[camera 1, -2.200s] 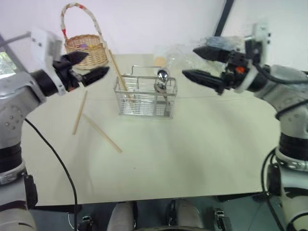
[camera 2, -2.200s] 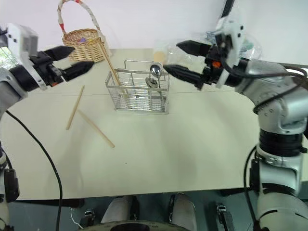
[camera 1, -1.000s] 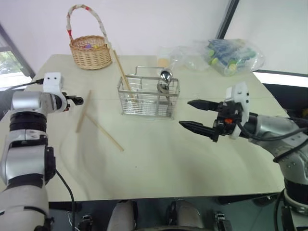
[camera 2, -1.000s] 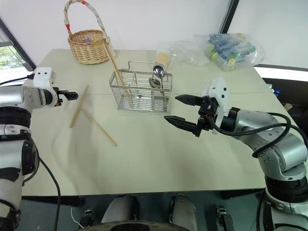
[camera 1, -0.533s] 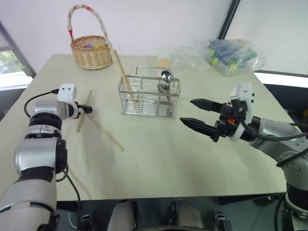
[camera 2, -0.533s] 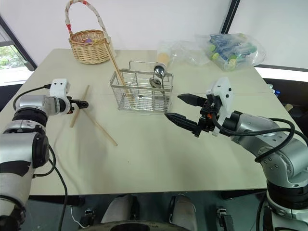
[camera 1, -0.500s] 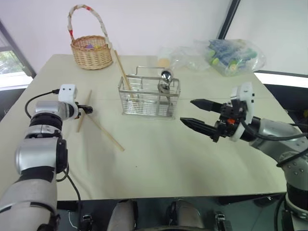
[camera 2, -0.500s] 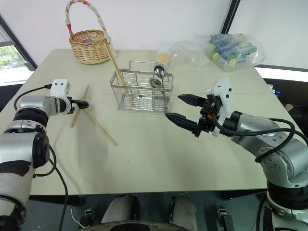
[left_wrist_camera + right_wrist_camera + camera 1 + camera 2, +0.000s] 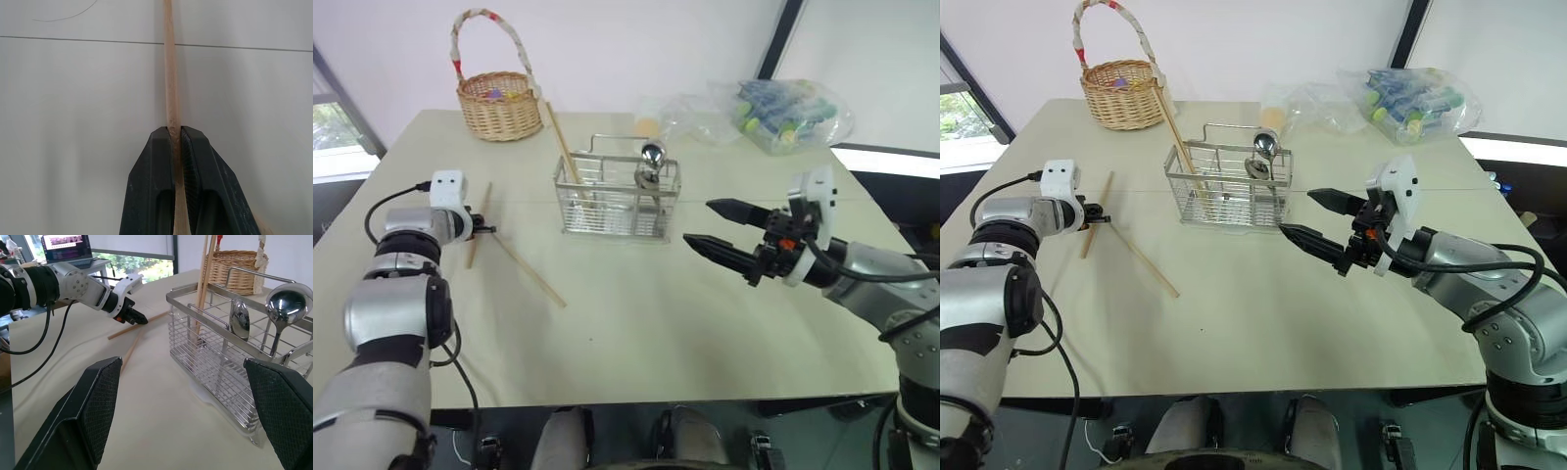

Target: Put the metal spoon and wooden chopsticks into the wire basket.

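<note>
The wire basket stands mid-table with a metal spoon upright in it and two wooden chopsticks leaning out of its left end. Two more chopsticks lie on the table to its left. My left gripper is low on the table, shut on the nearer-left chopstick, which runs straight out between its fingers. The other loose chopstick lies slanted just beside it. My right gripper hovers open to the right of the basket, holding nothing.
A round wicker basket with a tall handle sits at the back left. Clear plastic bags of items lie at the back right. A laptop stands beyond the table's left side.
My left gripper came down to the table around the chopstick and has closed on it. The right gripper has stayed open and in about the same place over the last second.
</note>
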{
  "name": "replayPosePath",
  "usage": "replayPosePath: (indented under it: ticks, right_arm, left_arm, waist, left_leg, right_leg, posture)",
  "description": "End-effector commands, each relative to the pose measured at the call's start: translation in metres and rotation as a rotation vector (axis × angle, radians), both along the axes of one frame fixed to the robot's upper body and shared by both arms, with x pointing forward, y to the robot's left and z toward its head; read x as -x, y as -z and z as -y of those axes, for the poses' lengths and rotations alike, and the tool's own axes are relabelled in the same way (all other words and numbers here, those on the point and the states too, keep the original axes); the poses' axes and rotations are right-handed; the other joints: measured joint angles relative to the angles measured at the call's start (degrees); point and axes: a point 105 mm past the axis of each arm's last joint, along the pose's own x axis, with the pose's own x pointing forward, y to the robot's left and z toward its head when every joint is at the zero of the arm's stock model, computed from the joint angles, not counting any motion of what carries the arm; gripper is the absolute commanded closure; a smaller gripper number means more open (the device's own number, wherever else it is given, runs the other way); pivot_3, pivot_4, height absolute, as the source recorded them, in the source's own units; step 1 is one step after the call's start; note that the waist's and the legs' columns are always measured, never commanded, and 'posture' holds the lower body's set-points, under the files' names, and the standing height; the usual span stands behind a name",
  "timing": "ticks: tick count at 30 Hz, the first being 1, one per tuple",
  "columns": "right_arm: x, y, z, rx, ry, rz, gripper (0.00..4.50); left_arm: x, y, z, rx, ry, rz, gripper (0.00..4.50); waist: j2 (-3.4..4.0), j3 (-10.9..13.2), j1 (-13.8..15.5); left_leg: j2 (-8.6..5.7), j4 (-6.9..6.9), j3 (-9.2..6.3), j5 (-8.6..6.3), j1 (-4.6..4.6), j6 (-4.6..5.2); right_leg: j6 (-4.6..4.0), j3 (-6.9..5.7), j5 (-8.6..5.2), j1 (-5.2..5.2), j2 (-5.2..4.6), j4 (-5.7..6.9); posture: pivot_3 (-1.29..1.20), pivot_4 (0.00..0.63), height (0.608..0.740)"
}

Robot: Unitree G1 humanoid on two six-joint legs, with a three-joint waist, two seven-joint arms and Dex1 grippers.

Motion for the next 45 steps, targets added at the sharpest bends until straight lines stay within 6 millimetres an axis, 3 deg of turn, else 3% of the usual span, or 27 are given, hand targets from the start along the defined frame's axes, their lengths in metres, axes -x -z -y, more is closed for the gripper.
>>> replayPosePath:
  ticks: [1, 7, 8, 11, 15, 19, 22, 26, 31, 45]
  right_arm:
    - [0.006, -0.010, 0.000, -0.003, -0.005, 0.047, 0.39]
    - [0.006, -0.007, 0.005, 0.011, 0.010, 0.032, 0.39]
    - [0.006, -0.007, 0.006, 0.014, 0.016, 0.030, 0.39]
    - [0.006, -0.005, 0.009, 0.015, 0.036, 0.022, 0.39]
    - [0.008, -0.003, 0.010, 0.007, 0.049, 0.011, 0.39]
    - [0.009, 0.000, 0.007, -0.005, 0.056, 0.004, 0.39]
    - [0.009, 0.001, 0.006, -0.010, 0.062, 0.003, 0.39]
    - [0.008, 0.001, 0.007, -0.016, 0.078, 0.006, 0.39]
    - [0.009, -0.001, 0.011, -0.026, 0.109, 0.016, 0.39]
    - [0.007, -0.025, 0.025, -0.048, 0.181, 0.079, 0.39]
  left_arm:
    - [-0.011, -0.033, -0.008, -0.031, -0.047, 0.123, 4.46]
    - [-0.018, -0.084, -0.033, -0.136, -0.148, 0.371, 4.46]
    - [-0.019, -0.098, -0.036, -0.146, -0.157, 0.442, 4.46]
    - [-0.014, -0.168, -0.038, -0.072, -0.165, 0.806, 4.46]
    - [0.002, -0.222, -0.019, 0.245, -0.124, 1.081, 4.46]
    - [0.014, -0.248, 0.033, 0.539, 0.055, 1.164, 4.46]
    - [0.019, -0.250, 0.079, 0.660, 0.181, 1.139, 4.46]
    - [0.020, -0.236, 0.132, 0.648, 0.329, 1.096, 4.46]
    - [0.017, -0.219, 0.174, 0.624, 0.433, 1.056, 4.46]
    - [0.006, -0.180, 0.196, 0.414, 0.509, 1.069, 4.46]
  waist:
    - [-0.01, 0.0, 0.0]
    - [-0.04, 0.0, 0.0]
    - [-0.04, 0.0, 0.0]
    - [-0.13, 0.1, 0.0]
    - [-0.04, 0.0, 0.1]
    - [0.01, 0.0, 0.1]
    - [-0.03, 0.0, 0.1]
    - [0.01, 0.0, 0.0]
    - [0.02, 0.0, 0.0]
    - [0.06, 0.0, 0.2]
  left_leg:
    - [0.00, -0.01, 0.00, 0.00, 0.00, 0.00]
    - [0.00, 0.00, 0.00, 0.00, -0.02, 0.00]
    - [0.00, 0.00, 0.00, 0.00, -0.02, -0.01]
    - [0.02, 0.00, -0.01, 0.01, -0.05, -0.03]
    - [0.01, 0.03, -0.04, 0.14, -0.08, -0.27]
    - [-0.05, 0.07, -0.06, 0.14, 0.02, -0.24]
    - [-0.04, 0.10, -0.11, 0.15, 0.14, -0.24]
    - [-0.04, 0.11, -0.10, 0.15, 0.17, -0.23]
    - [-0.01, 0.06, -0.07, 0.16, 0.16, -0.25]
    - [-0.02, 0.09, -0.04, -0.01, 0.07, 0.06]
  right_leg:
    - [0.00, 0.00, 0.00, 0.00, 0.00, 0.00]
    - [0.00, 0.00, 0.00, -0.01, 0.00, -0.01]
    - [0.00, 0.00, 0.00, -0.01, 0.00, -0.01]
    - [0.00, 0.00, 0.00, -0.02, -0.01, -0.01]
    - [0.00, 0.00, 0.01, 0.02, -0.04, -0.07]
    - [0.00, 0.01, 0.01, 0.22, -0.05, -0.12]
    - [0.00, 0.01, 0.01, 0.37, 0.00, -0.11]
    - [0.00, 0.01, 0.01, 0.41, 0.02, -0.08]
    - [-0.01, 0.00, 0.00, 0.36, 0.07, -0.07]
    - [-0.02, -0.01, 0.00, 0.33, 0.07, -0.19]
  posture:
    - [0.00, 0.150, 0.623]
    - [0.00, 0.150, 0.623]
    - [0.00, 0.150, 0.623]
    - [0.00, 0.150, 0.623]
    - [0.00, 0.150, 0.623]
    - [0.00, 0.150, 0.623]
    - [0.00, 0.150, 0.623]
    - [0.00, 0.150, 0.623]
    - [0.00, 0.150, 0.623]
    - [0.00, 0.150, 0.623]
